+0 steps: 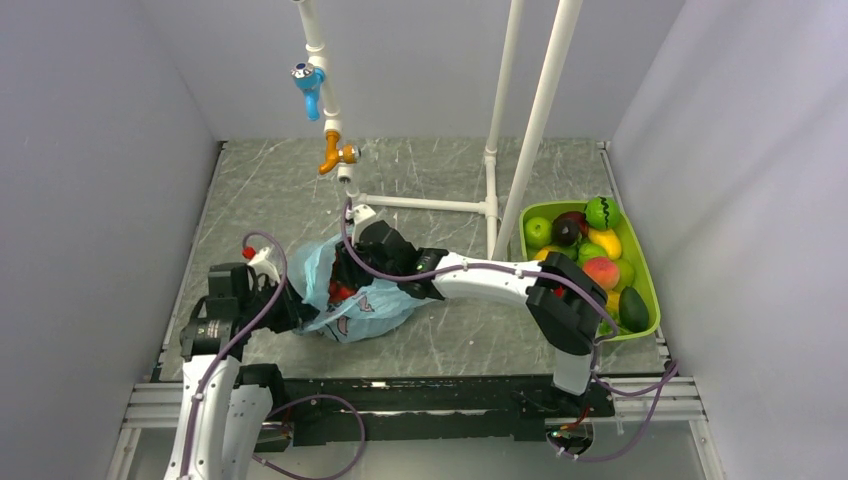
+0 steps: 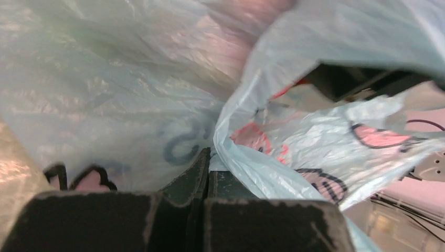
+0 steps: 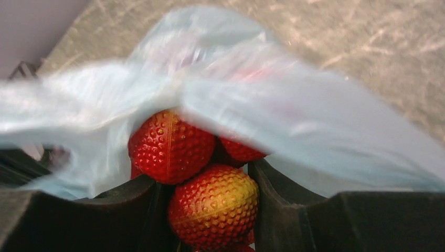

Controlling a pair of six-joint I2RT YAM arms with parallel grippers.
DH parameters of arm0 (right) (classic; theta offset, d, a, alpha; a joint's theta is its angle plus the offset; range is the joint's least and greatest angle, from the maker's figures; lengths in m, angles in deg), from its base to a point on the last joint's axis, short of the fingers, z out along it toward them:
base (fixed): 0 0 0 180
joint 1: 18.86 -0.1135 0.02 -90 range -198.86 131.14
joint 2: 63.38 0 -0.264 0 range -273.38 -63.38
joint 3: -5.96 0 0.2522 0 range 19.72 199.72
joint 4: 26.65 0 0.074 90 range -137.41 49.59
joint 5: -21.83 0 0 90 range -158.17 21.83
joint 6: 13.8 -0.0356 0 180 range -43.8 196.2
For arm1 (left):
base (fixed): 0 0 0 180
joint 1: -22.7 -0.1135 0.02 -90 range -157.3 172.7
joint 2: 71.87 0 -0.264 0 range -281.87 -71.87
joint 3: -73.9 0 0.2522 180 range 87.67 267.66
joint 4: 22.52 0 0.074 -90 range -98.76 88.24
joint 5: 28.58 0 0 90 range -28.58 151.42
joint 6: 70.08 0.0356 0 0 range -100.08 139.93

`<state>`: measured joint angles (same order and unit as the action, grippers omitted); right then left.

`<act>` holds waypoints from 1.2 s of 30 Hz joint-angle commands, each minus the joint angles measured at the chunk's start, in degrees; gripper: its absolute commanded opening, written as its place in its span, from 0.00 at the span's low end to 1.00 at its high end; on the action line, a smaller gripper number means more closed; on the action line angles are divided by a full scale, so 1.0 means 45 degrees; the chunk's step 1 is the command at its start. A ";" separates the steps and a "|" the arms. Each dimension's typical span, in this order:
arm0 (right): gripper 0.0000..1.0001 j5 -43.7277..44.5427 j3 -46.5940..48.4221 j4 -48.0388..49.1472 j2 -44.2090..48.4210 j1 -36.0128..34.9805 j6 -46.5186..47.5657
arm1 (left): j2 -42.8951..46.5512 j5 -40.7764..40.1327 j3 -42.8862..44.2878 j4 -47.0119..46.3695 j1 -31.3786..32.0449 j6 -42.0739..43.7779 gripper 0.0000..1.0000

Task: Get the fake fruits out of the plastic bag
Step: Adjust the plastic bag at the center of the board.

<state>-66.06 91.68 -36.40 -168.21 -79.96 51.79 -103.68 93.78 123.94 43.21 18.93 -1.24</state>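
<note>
The light-blue plastic bag [image 1: 372,303] with pink-and-dark print lies crumpled on the table, left of centre. My left gripper [image 1: 292,305] is at its left side, jaws closed, pinching a fold of the bag [image 2: 273,173] between its fingertips [image 2: 203,163]. My right gripper [image 1: 347,280] reaches into the bag's open mouth from the right. Its jaws are shut on a bumpy red-and-yellow fake fruit [image 3: 215,205], part of a cluster with another bumpy red ball [image 3: 168,147] just beyond. The bag's film [image 3: 294,121] drapes over the cluster. A bit of red fruit [image 1: 340,292] shows in the top view.
A green tray [image 1: 651,286] at the right holds several fake fruits. A white pipe frame [image 1: 540,110] stands behind the bag, with a blue tap [image 1: 309,82] and an orange tap [image 1: 333,155] on a pipe. Grey walls close in both sides.
</note>
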 commanded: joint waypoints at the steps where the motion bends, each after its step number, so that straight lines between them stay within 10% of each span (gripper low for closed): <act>1: 0.19 -0.0402 0.1681 0.1388 -0.0452 0.0101 -0.0078 | 0.0284 0.1134 -0.0807 -0.0208 0.0017 -0.0518 0.00; 5: 0.31 -0.0391 0.2522 0.1083 -0.0809 0.0091 -0.0267 | 0.0406 0.1242 -0.0741 -0.0316 0.0022 -0.0454 0.00; 10: 0.06 -0.0247 0.2305 0.1264 -0.0662 0.0110 -0.0272 | 0.0333 0.1207 -0.0770 -0.0227 0.0024 -0.0459 0.00; 13: 0.52 -0.0334 0.2160 0.1289 -0.0521 0.0122 -0.0359 | 0.0515 0.1189 -0.0803 -0.0324 0.0000 -0.0565 0.00; 15: 0.54 -0.0550 0.2213 0.1270 -0.0513 0.0121 -0.0342 | 0.0536 0.1238 -0.0802 -0.0373 0.0005 -0.0569 0.00; 20: 0.44 -0.0877 0.2473 0.1083 -0.0552 0.0131 -0.0630 | 0.0487 0.1323 -0.0833 -0.0357 0.0010 -0.0523 0.00; 23: 0.03 -0.0870 0.2442 0.1033 -0.0602 0.0117 -0.0601 | 0.0593 0.1252 -0.0814 -0.0307 0.0000 -0.0511 0.00; 27: 0.36 -0.0534 0.2522 0.0070 -0.0714 0.0035 0.0331 | 0.0650 0.1032 -0.0762 -0.0175 0.0015 -0.0530 0.00; 36: 0.59 0.2323 -0.1182 0.0779 0.0801 -0.1701 0.2328 | 0.0604 0.0452 -0.0252 0.0295 0.0017 -0.0419 0.05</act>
<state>-62.41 95.59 -36.61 -171.23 -81.93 56.58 -101.34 97.32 119.57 43.53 18.93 -3.41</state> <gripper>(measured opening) 0.535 0.011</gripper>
